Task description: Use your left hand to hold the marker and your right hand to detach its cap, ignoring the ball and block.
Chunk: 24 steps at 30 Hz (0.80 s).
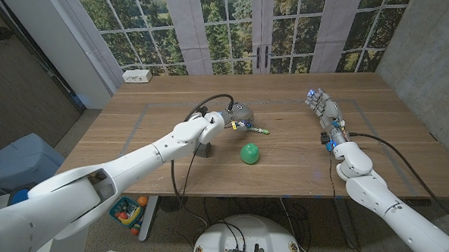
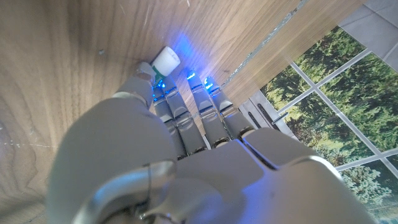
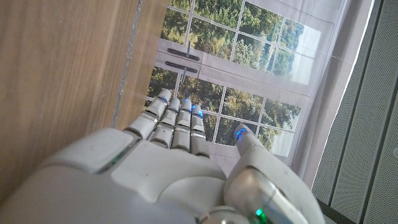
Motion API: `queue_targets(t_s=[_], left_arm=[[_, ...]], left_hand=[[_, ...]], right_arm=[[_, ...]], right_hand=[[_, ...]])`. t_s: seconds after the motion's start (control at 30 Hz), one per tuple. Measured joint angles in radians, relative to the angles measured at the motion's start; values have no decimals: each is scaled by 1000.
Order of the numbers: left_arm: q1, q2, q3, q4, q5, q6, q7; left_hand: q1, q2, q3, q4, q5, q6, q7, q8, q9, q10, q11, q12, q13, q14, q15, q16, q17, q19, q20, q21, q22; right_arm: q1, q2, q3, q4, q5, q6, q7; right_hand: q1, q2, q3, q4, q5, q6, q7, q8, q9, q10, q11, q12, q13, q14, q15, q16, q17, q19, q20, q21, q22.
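The green ball (image 1: 249, 153) lies nearest on the surface (image 1: 302, 168), just beside the left hand (image 1: 226, 123), whose fingers reach down over the marker (image 1: 251, 128); they grip it. The right hand (image 1: 322, 110) waits well apart, fingers extended, holding nothing. A loose hold could let the marker roll away.

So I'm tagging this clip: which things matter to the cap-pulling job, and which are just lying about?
Job: marker, left hand at it, right hand waiting apart.
Lying about: green ball, grey block, white box at the table's far edge.
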Motion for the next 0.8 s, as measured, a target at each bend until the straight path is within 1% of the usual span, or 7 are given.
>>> queue_targets(t_s=[0.1, 0.13, 0.23, 0.4, 0.6, 0.73, 0.8], left_arm=[[-1, -3, 3, 3, 3, 6, -5], [-1, -3, 4, 3, 4, 8, -6], [0, -4, 5, 6, 4, 13, -6], [13, -4, -1, 12, -7, 27, 22], [37, -4, -17, 13, -33, 43, 72], [49, -3, -29, 11, -41, 48, 84], [57, -2, -38, 5, -41, 48, 84]], left_hand=[[35, -13, 1, -1, 8, 8, 8, 31, 0, 8, 8, 0, 0, 27, -9, 10, 7, 3, 1, 7, 2], [47, -16, 2, -2, 8, 20, 20, 34, 0, 16, 16, 0, 0, 36, -9, 15, 10, 8, -2, 8, 2], [87, -24, -5, -3, 20, 21, 21, 63, 0, 16, 16, 0, 0, 63, -18, 30, 22, 17, 1, 12, 1], [114, -44, -16, 5, 63, 21, 21, 102, 0, 16, 17, 0, 0, 104, -31, 49, 41, 40, -1, 27, -1], [122, -52, -23, 3, 87, 42, 21, 115, 0, 16, 17, 0, 0, 124, -37, 62, 51, 51, -1, 31, -1], [122, -52, -28, 6, 110, 48, 19, 115, 0, 16, 17, 0, 0, 137, -41, 67, 61, 59, -3, 37, 0], [125, -54, -30, 5, 127, 51, 19, 115, 0, 22, 23, 1, 0, 145, -44, 74, 67, 62, -1, 37, 2]], right_arm=[[-5, -2, 1, -5, -5, 0, -7], [-6, -3, 2, -7, -7, 0, -9], [-9, -4, 3, -12, -11, 0, -16], [-17, -9, 6, -23, -19, 0, -26], [-25, -15, 9, -38, -34, -3, -42], [-27, -16, 9, -43, -52, -12, -61], [-27, -16, 9, -43, -60, -16, -70]], right_hand=[[0, 0, 0, 0, 0, 0, 0, 0, 0, 0, 0, 0, 0, 0, 0, 0, 0, 0, 0, 0, 0], [0, 0, 0, 0, 0, 0, 0, 0, 0, 0, 0, 0, 0, 0, 0, 0, 0, 0, 0, 0, 0], [0, 0, 0, 0, 0, 0, 0, 0, 0, 4, -4, 0, -2, 2, -3, 0, 0, 0, 0, 0, 0], [0, 0, 0, 0, 0, 0, 0, 0, 0, 5, -5, 0, -5, 5, -6, 0, 0, 0, 0, 0, 0], [-6, 7, 0, 0, 0, 0, 0, 0, 0, 5, -5, 0, -5, 5, -5, 0, -4, 0, 0, 0, 0], [3, 15, 14, -26, 0, 0, 0, 0, 0, 5, -5, 0, -4, 5, -5, 0, -12, 7, 5, -8, 0], [23, 4, 21, -38, 0, 0, 0, 0, 0, 9, -9, 0, -4, 11, -7, 0, -17, 16, 2, -8, 0]])
